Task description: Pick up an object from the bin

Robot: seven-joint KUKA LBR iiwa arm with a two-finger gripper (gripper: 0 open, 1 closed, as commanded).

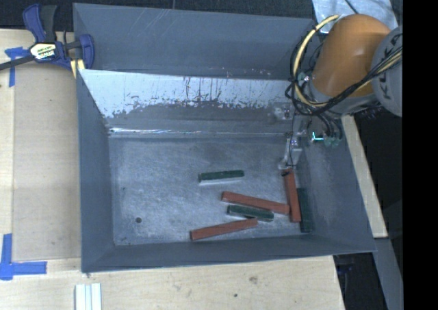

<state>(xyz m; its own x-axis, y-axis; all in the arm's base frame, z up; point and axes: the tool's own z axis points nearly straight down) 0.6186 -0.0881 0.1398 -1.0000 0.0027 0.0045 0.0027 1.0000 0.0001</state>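
Note:
My gripper [291, 157] hangs at the right side of the bin, close to the right wall. Its tip is right above the upper end of a red-brown stick [293, 199] that lies lengthwise along that wall. Whether they touch I cannot tell. A dark green stick [304, 214] lies right beside the red-brown one, against the wall. To the left, another red-brown stick [254, 201] lies slanted across the floor, with a short dark green stick [250, 213] just below it.
A green stick [220, 176] lies alone near the middle of the floor. A long red-brown stick [224, 230] rests near the front wall. The arm, with its orange dome and cables, reaches in over the right rim.

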